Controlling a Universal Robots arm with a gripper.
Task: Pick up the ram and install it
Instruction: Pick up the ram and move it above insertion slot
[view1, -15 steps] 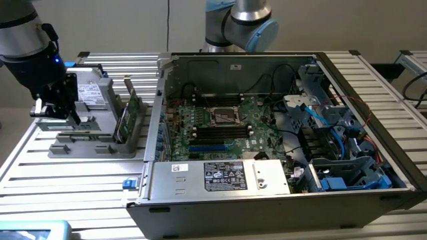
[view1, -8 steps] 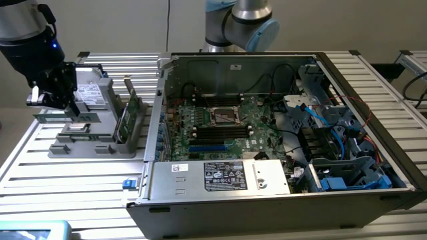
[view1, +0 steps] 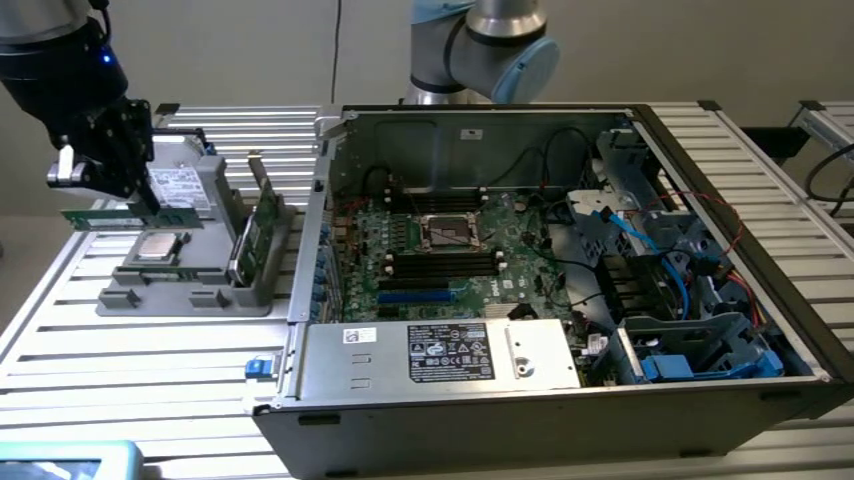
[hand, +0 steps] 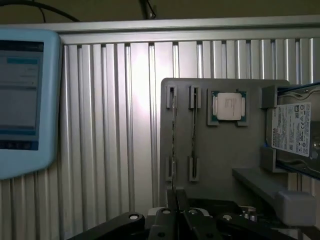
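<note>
My pincer (view1: 144, 205) is clamped on the ram (view1: 127, 217), and the fingers (view1: 138, 188) come down on the stick partway along its length. The ram is held level and on edge, a slim green strip. It hangs at the exterior view's left, over the grey tray (view1: 187, 298), and seems lifted clear of it. The tray sits on the slatted table (view1: 134, 350), just beside the open case (view1: 400, 410). The CPU (view1: 158, 248) lies flat in the tray's pocket, under the ram. The drive (view1: 178, 187) lies beyond it, toward the tray's far end. One green card stands upright in the tray's side nearest the case. The case lies with its side open upward and the board (view1: 461, 215) flat inside. The long black slots (view1: 441, 265) sit near the board's middle, well apart from the ram. In the wrist view my fingertips are drawn together with only a thin dark edge between them. The tray is below them, with the CPU and the labelled drive in plain sight. A blue-framed screen (hand: 20, 100) rests on the table, apart from the tray. I cannot tell from the wrist view whether the tray's two narrow grooves hold anything.
</note>
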